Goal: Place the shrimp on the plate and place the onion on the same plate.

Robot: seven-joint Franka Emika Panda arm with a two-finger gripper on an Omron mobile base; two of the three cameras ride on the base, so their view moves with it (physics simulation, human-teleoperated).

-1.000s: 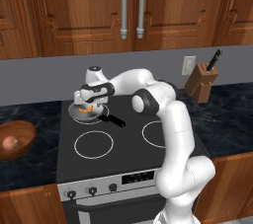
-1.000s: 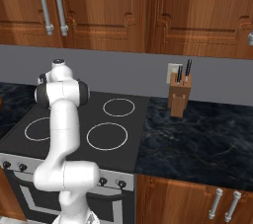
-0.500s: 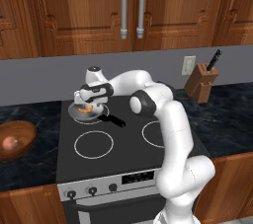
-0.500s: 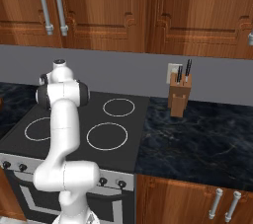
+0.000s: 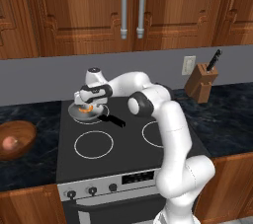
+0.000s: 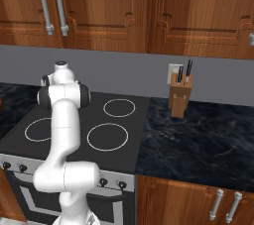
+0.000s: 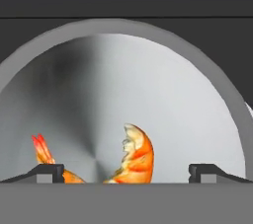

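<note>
The orange, curled shrimp lies inside a grey frying pan on the stove's back-left burner. My gripper hangs low over the pan, open, with the shrimp between its two fingertips and not pinched. From the left base view the gripper sits just above the shrimp in the pan. The pinkish-brown onion rests in a brown wooden bowl on the counter to the left of the stove. The plate is out of view.
The pan's black handle points toward the stove's middle. A wooden knife block stands on the dark counter at the right. The black stove top has ringed burners, and wooden cabinets hang above.
</note>
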